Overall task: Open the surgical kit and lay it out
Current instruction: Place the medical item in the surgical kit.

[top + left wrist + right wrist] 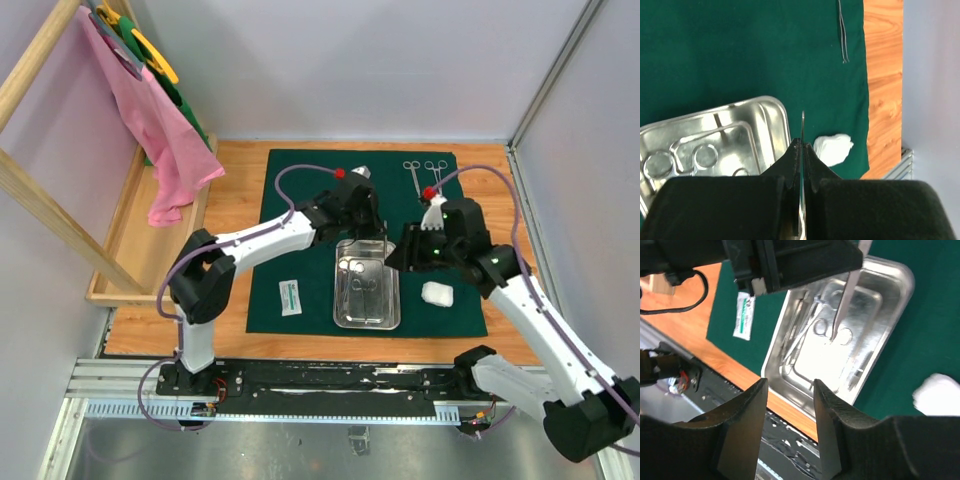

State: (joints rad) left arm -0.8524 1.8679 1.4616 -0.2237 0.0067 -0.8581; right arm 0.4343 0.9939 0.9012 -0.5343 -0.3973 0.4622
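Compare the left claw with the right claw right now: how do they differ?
The left claw is shut on a slim steel instrument; the right claw stands open and empty. The left claw is at the steel tray's far end; the right claw is beside the tray, on the gauze wad side. Both are above the green cloth.

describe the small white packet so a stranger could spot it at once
Start at the dark green cloth, then find the shiny steel tray near its front edge. The small white packet lies flat on the cloth left of that tray. Unlike the puffy gauze wad on the tray's right, it is a thin rectangle with green print.
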